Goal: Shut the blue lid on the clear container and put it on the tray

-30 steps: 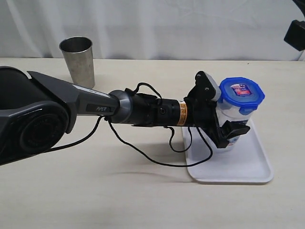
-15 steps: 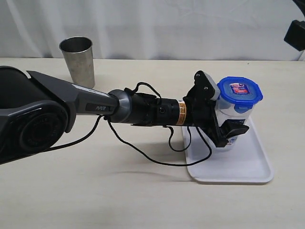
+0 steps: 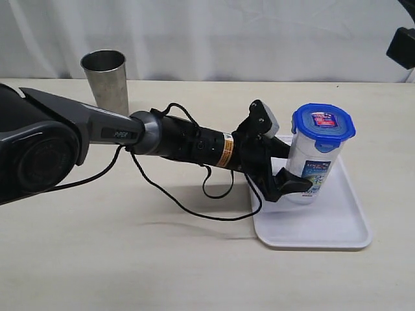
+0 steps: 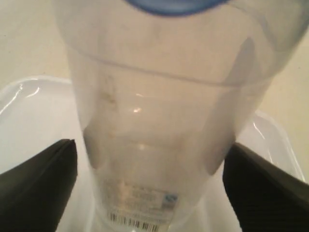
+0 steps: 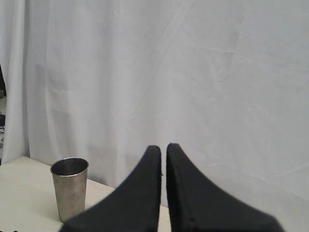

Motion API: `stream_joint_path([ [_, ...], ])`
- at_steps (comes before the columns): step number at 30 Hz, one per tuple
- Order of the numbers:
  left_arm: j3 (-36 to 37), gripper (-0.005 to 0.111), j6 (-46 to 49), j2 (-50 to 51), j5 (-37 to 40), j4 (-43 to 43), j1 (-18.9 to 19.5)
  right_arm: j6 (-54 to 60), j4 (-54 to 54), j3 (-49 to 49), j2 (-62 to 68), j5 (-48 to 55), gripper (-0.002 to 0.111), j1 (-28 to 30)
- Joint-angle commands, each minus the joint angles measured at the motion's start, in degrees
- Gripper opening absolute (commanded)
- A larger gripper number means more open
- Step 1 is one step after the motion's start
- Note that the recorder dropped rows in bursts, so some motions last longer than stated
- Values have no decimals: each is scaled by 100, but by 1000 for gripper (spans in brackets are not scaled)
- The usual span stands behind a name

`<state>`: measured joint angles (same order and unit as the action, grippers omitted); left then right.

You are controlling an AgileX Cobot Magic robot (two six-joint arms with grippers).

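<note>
Only extra stuff here is a steel tumbler [image 3: 104, 83]: plain grey metal, standing upright with its open mouth up, way over around 10 o'clock on the table [image 3: 130, 272]. The tabletop is pale beige and matte. Along 12 o'clock hangs a white curtain [image 3: 227, 32] with soft vertical folds, and the tumbler stands just in front of it.

Upright clear container [image 3: 311, 175], right of centre, blue lid [image 3: 323, 124] seated on top; stands on flat white tray [image 3: 337, 230] at lower right.
</note>
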<state>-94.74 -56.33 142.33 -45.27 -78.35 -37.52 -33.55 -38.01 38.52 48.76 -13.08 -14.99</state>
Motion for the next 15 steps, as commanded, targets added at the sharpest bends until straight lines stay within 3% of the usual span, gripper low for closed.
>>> stream_joint_path([
  [1,-31,77,-242,-54,-35,-560,119,34,4,-27,5,-16,5,31],
  [11,-31,76,-649,-69,28,-940,354,34,-11,-27,5,-16,5,31],
  [15,-31,58,-881,-185,619,-1342,354,34,-11,-27,5,-16,5,31],
])
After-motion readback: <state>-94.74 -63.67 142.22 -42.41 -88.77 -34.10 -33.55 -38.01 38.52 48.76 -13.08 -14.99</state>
